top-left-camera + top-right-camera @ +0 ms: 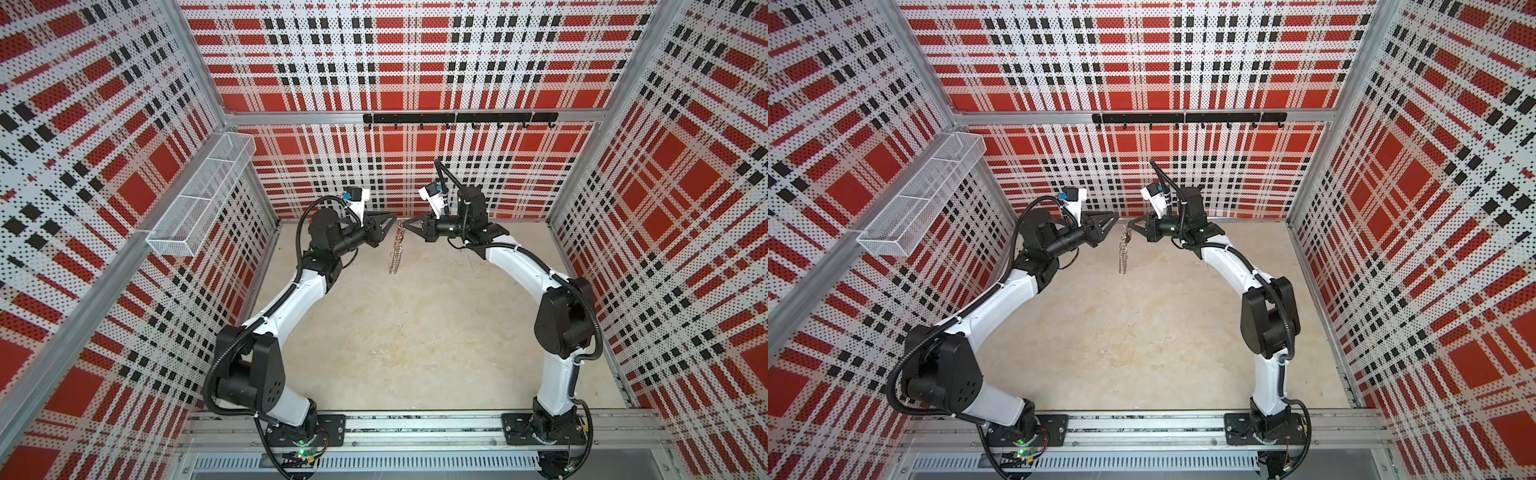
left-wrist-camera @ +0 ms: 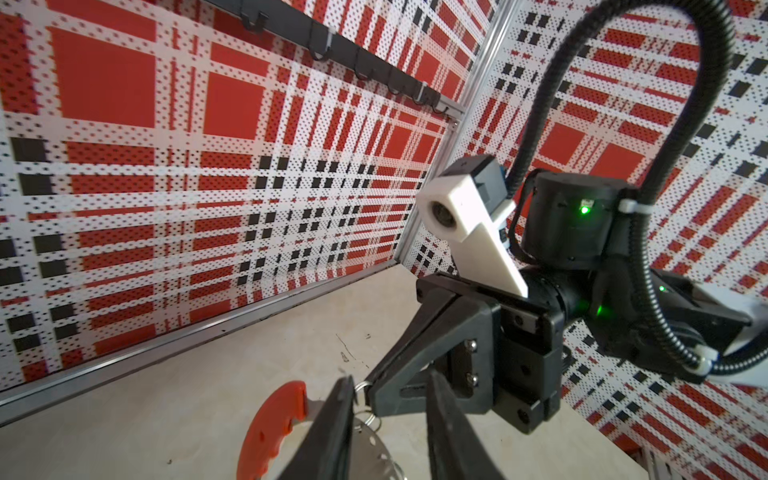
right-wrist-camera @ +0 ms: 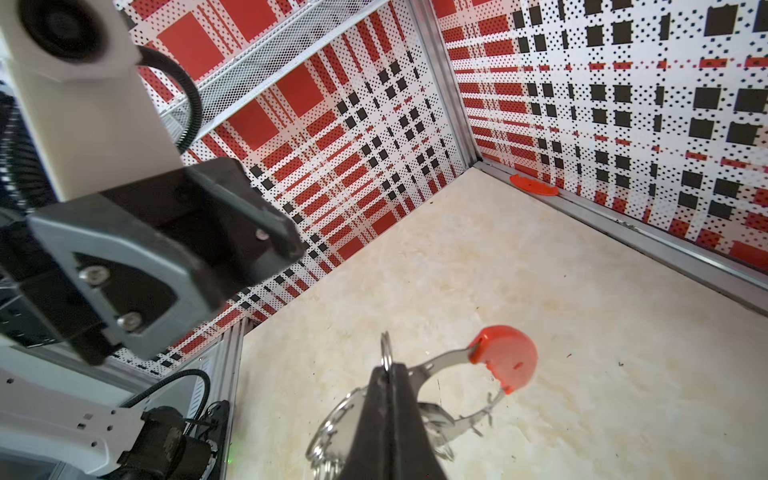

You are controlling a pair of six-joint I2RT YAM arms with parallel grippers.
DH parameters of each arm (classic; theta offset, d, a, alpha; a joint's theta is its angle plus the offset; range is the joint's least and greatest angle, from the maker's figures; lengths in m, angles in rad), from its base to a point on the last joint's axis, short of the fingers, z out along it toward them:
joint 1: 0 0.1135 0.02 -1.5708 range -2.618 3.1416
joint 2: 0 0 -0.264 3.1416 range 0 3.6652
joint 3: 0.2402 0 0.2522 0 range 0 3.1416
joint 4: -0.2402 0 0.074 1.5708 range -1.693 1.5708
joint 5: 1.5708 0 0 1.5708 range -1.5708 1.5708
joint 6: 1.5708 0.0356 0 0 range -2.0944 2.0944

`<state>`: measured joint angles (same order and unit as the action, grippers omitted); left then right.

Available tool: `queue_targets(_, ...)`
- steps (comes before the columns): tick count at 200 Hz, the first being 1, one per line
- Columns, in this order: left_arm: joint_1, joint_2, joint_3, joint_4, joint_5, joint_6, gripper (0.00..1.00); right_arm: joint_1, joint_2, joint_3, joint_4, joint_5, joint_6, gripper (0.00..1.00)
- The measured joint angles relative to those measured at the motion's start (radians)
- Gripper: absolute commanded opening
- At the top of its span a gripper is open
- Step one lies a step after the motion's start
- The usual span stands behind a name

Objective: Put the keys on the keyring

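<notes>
The keyring (image 1: 396, 251) (image 1: 1123, 251), a grey crescent band with several silver split rings, hangs above the floor in both top views. My right gripper (image 3: 390, 369) (image 1: 406, 226) is shut on one split ring (image 3: 386, 349) at its rim. The band (image 3: 442, 360) and its red segment (image 3: 505, 358) dangle below. My left gripper (image 2: 392, 415) (image 1: 394, 219) faces it from the left. Its jaws are open, one fingertip (image 2: 345, 388) just beside the held split ring (image 2: 360, 386). The red segment (image 2: 270, 424) shows past that finger. The keys are out of view.
A white wire mesh basket (image 1: 199, 199) hangs on the left wall. A black hook rail (image 1: 457, 118) runs along the back wall. A small red curved piece (image 3: 534, 185) lies at the foot of a wall.
</notes>
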<state>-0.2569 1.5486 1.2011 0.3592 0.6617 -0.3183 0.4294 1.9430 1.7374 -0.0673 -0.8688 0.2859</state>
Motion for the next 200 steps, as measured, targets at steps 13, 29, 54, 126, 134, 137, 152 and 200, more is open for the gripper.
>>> queue_targets(13,0.011,0.022,0.006,0.002,0.046,-0.005,0.27,-0.003,-0.013,0.0,-0.013,-0.014,-0.014,0.0)
queue_targets(29,0.03,0.048,0.029,0.007,0.097,-0.013,0.25,-0.006,-0.025,-0.002,-0.025,-0.028,-0.03,0.0)
queue_targets(54,0.05,0.067,0.058,0.016,0.161,-0.022,0.23,-0.011,-0.035,-0.004,-0.025,-0.052,-0.035,0.0)
queue_targets(126,0.06,0.101,0.127,-0.001,0.252,-0.022,0.22,-0.02,-0.035,-0.004,0.007,-0.114,-0.022,0.0)
queue_targets(134,0.06,0.108,0.135,-0.013,0.257,-0.018,0.21,-0.02,-0.035,-0.004,0.016,-0.122,-0.014,0.0)
queue_targets(137,0.06,0.109,0.137,-0.016,0.259,-0.018,0.21,-0.02,-0.035,-0.004,0.019,-0.124,-0.011,0.0)
queue_targets(152,0.06,0.122,0.154,-0.047,0.268,-0.008,0.21,-0.02,-0.035,-0.004,0.043,-0.138,0.003,0.0)
queue_targets(200,0.057,0.138,0.166,-0.08,0.299,-0.008,0.19,-0.02,-0.035,-0.004,0.101,-0.161,0.041,0.0)
